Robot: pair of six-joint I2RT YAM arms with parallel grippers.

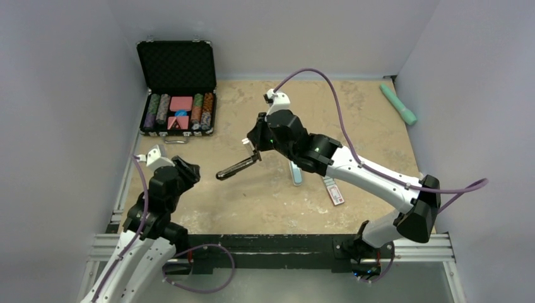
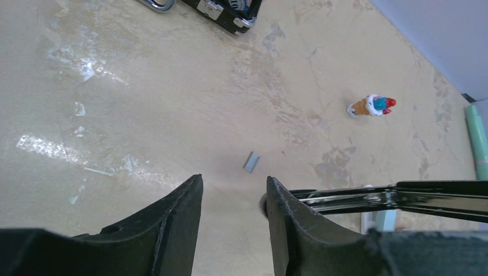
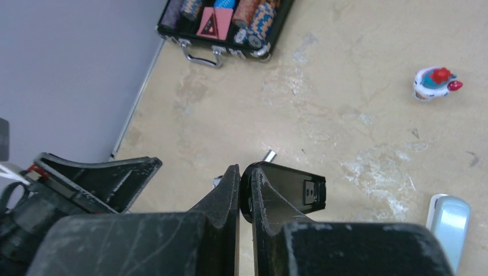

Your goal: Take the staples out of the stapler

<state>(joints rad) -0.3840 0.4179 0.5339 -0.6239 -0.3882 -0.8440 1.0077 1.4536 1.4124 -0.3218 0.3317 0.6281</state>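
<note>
One strip of staples (image 2: 251, 162), probably light and brittle, lies at 12 o'clock of my part-open left tool (image 2: 234, 180); pinch its long sides. My right tool (image 3: 244, 173) clamps the stapler (image 1: 236, 168).

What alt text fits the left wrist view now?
The left end effector hangs open above the tan table, a short grey strip of staples lying just ahead. The black stapler juts in from the right; a small toy stands farther off.

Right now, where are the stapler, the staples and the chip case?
the stapler (image 1: 237, 168), top view, mid-body.
the staples (image 2: 251, 163), left wrist view, middle of the strip.
the chip case (image 1: 176, 64), top view, open lid.
</note>
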